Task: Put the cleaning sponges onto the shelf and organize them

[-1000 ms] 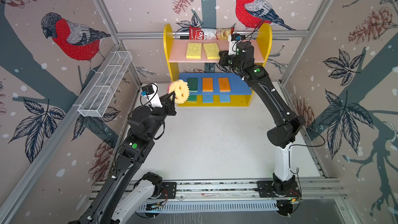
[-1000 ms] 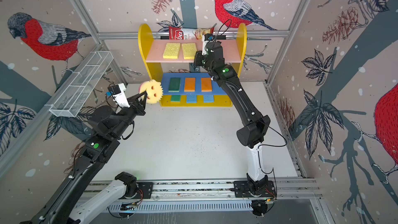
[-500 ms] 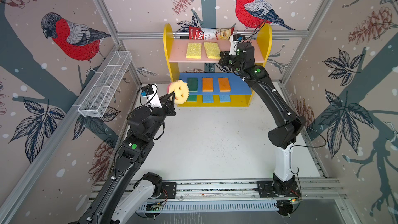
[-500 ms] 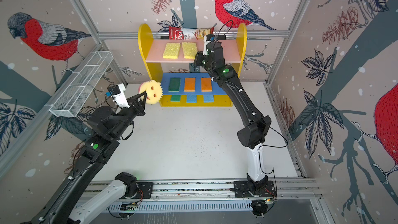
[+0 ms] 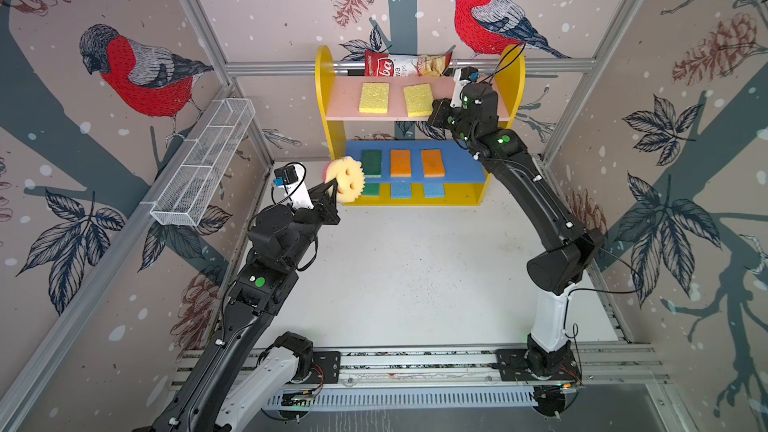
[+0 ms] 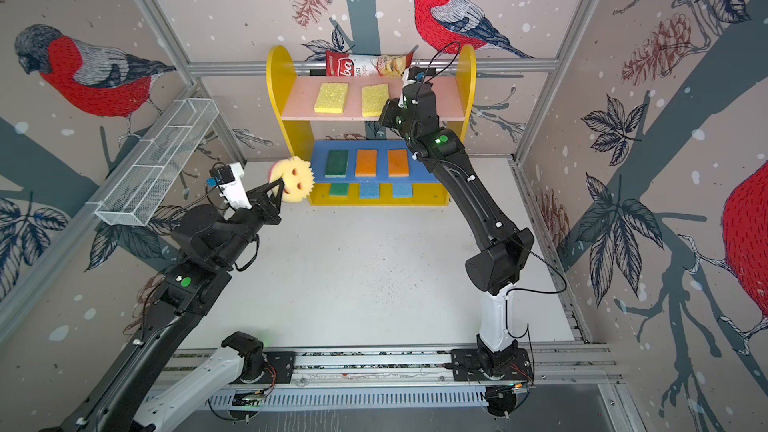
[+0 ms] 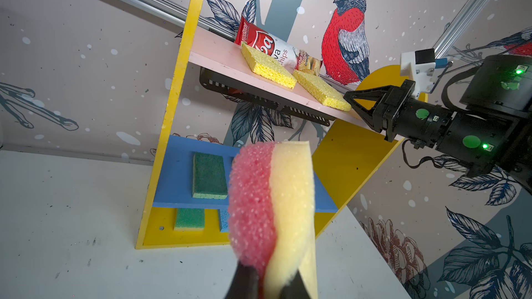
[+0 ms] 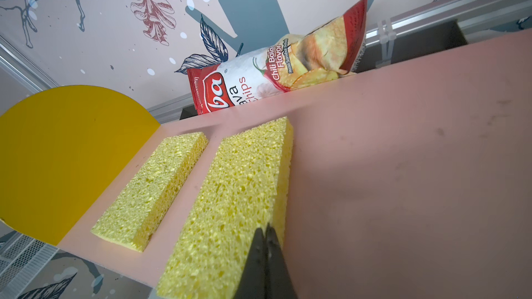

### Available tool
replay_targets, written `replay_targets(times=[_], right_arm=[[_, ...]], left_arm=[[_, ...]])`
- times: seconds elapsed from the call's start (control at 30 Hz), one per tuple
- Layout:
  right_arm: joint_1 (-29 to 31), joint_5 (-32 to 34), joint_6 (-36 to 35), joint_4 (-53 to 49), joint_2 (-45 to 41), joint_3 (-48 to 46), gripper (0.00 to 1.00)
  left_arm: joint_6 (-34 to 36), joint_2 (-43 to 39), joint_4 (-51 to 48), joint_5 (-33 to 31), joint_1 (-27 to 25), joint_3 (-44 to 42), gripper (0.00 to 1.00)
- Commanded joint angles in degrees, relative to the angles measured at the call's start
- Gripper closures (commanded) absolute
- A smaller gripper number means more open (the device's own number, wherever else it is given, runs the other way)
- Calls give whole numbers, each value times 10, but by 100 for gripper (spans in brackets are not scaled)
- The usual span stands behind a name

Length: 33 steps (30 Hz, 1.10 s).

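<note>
The left end effector (image 5: 331, 189) is gripping the round smiley sponge (image 5: 348, 181) by its rim. It is holding it on edge above the desk (image 5: 415, 263), just in front of the left side panel of the shelf (image 5: 336, 137). The sponge is showing a pale-yellow scalloped face and a coarse pink backing.

Eight flat sponges (image 5: 401, 162) are lying on the shelf:
- two yellow on the pink top board (image 5: 345, 101)
- one green and two orange on the blue board (image 5: 461, 164)
- one green and two blue on the base (image 5: 461, 197)

The right end effector (image 8: 265, 230), jaws closed at the right edge of the right yellow sponge (image 8: 230, 197), is pulling it to the right.

Judged step: squaring that sponge. Pulling lightly along the board is advisable, as is clearing the right arm before the round sponge is brought to the bare right portion.
</note>
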Motion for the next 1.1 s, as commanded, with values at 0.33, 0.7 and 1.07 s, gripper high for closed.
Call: replay_targets(times=[0.33, 0.7, 1.07], right_arm=[[28, 72, 34, 30, -9, -23, 100], [29, 119, 58, 70, -40, -73, 100], [35, 127, 63, 94, -46, -88, 100]], left_arm=[[1, -4, 15, 1, 4, -4, 100], [2, -6, 13, 1, 4, -6, 100], [-3, -6, 14, 4, 5, -6, 100]])
